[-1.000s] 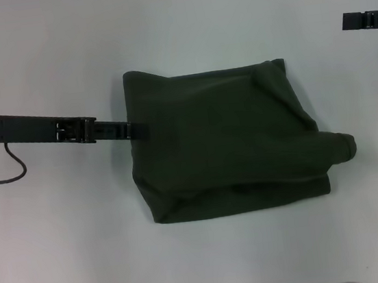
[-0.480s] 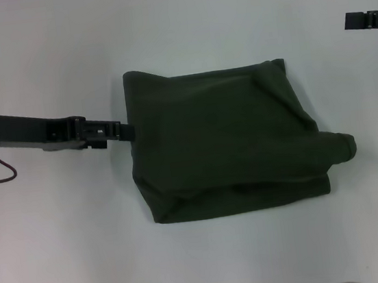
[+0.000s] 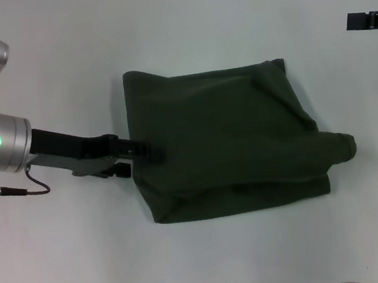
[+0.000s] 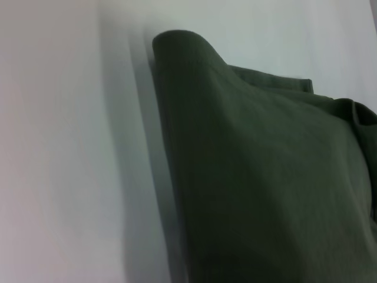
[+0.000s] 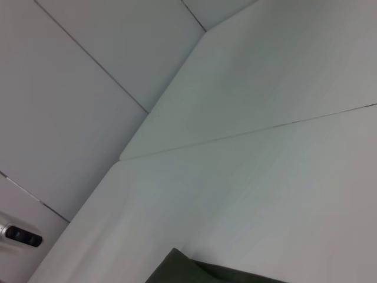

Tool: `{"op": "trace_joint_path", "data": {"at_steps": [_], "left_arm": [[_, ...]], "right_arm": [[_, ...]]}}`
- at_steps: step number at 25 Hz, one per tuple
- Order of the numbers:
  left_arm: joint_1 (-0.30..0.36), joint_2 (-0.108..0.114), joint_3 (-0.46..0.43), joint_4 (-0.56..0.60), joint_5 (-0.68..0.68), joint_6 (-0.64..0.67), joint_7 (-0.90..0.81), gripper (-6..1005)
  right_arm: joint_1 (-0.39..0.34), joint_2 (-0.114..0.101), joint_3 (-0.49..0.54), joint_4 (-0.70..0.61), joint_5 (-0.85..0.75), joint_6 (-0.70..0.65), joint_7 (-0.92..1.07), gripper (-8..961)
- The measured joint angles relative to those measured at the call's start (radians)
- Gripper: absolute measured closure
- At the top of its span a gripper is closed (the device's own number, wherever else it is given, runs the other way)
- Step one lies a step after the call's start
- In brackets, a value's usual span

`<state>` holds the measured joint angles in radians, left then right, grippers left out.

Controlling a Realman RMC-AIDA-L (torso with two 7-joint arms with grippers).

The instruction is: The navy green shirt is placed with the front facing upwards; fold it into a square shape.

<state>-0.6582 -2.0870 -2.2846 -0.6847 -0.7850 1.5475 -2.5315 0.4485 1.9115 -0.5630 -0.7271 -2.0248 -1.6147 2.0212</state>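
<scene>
Left gripper fingers overlap left edge of folded navy green shirt; left gripper open; right gripper parked far right, state indeterminate

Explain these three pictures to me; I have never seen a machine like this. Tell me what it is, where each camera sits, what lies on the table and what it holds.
It is a two-armed robot folding laundry. The head camera looks down on a pale table bearing the navy green shirt, folded into a rough rectangle with a sleeve end poking out. The left gripper reaches onto the shirt's edge; it is open, not gripping cloth. The right gripper waits at the far right edge, away from the shirt. The other two cameras ride on the wrists: the left shows the shirt close up, the right mostly table and one shirt corner.
</scene>
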Motion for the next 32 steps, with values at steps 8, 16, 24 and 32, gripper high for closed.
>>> {"op": "trace_joint_path", "data": {"at_steps": [8,16,24,32], "left_arm": [[-0.004,-0.015,0.0,0.001,-0.001,-0.025,-0.006,128],[-0.029,-0.041,0.005,0.004,0.005,-0.027,-0.021,151],[-0.055,-0.044,0.085,-0.018,0.026,-0.017,-0.057,240],[-0.058,-0.048,0.084,-0.012,0.022,-0.024,-0.059,466]], "right_arm": [[-0.003,-0.005,0.0,0.0,0.0,-0.006,0.001,408],[-0.004,-0.007,0.0,0.0,0.0,-0.017,0.001,408],[-0.005,-0.007,0.014,0.0,0.003,-0.038,0.001,409],[-0.011,-0.008,0.022,0.0,0.003,-0.044,0.001,409]]}}
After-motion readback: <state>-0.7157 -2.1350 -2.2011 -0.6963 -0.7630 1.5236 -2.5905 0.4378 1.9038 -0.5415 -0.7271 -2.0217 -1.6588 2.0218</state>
